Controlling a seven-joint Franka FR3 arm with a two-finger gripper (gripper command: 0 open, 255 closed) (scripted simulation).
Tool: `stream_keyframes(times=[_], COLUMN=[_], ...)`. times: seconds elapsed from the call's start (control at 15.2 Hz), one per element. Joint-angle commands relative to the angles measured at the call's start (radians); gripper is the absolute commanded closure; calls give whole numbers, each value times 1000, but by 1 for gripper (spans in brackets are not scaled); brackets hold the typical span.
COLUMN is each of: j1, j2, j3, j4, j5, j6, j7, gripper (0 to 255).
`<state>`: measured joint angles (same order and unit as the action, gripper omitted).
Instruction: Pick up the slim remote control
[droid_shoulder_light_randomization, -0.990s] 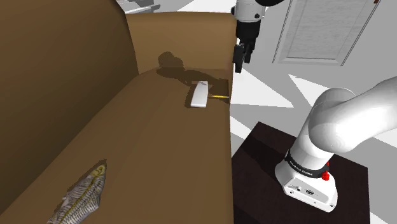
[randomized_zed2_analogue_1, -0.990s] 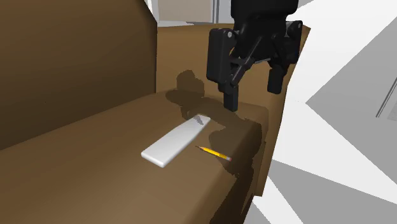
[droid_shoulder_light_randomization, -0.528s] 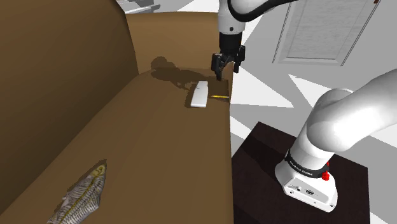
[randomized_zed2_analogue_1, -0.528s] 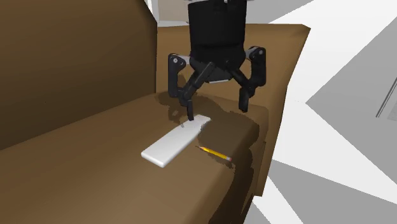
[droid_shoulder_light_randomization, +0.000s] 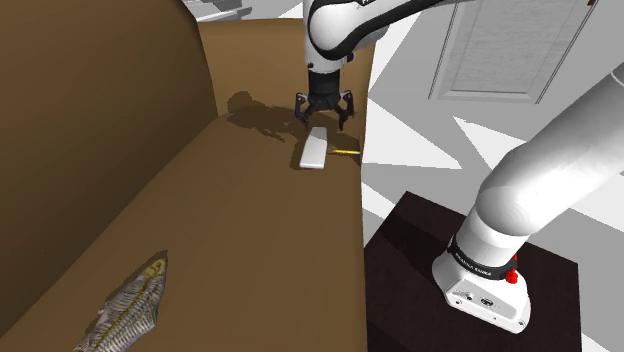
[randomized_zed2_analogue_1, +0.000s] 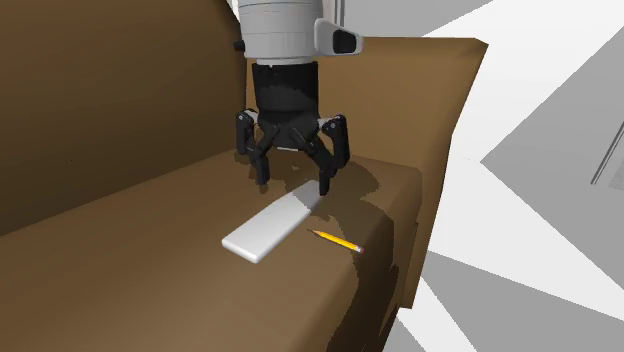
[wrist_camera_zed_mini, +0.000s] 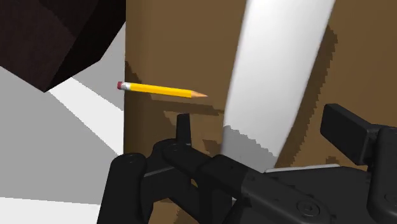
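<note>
Currently the gripper (randomized_zed2_analogue_1: 294, 183) stands open low over the brown sofa seat (randomized_zed2_analogue_1: 130, 270), its fingers spread wide and clasping nothing. The remote control (randomized_zed2_analogue_1: 268, 226) lies flat on the seat directly under the hand. One end sits between the two fingertips, and the rest of the body extends away from the hand along the cushion. Whether either finger touches it cannot be told. A yellow pencil (randomized_zed2_analogue_1: 337, 241) lies just beside the remote control, outside the span of the fingers.

The wrist view adds the pencil's pink eraser and sharpened tip. The shoulder view adds the dark stand (droid_shoulder_light_randomization: 440, 300) and a fish-skeleton-shaped item (droid_shoulder_light_randomization: 130, 305), well apart from the hand.

The remote control is a slim, long, flat slab, plain pale grey-white, with rounded corners.
</note>
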<state>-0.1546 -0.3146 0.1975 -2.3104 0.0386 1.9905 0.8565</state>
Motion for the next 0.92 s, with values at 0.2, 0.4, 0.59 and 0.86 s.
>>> stream_keyframes(times=[0.2, 0.4, 0.59, 0.86], j1=[-30, -30, -30, -31], j2=[107, 123, 138, 139], j3=[26, 28, 29, 29], j4=[28, 2, -19, -18], j5=[-6, -9, -12, -12], j6=[84, 126, 162, 162], j7=[189, 192, 195, 194], gripper=[0, 0, 0, 255])
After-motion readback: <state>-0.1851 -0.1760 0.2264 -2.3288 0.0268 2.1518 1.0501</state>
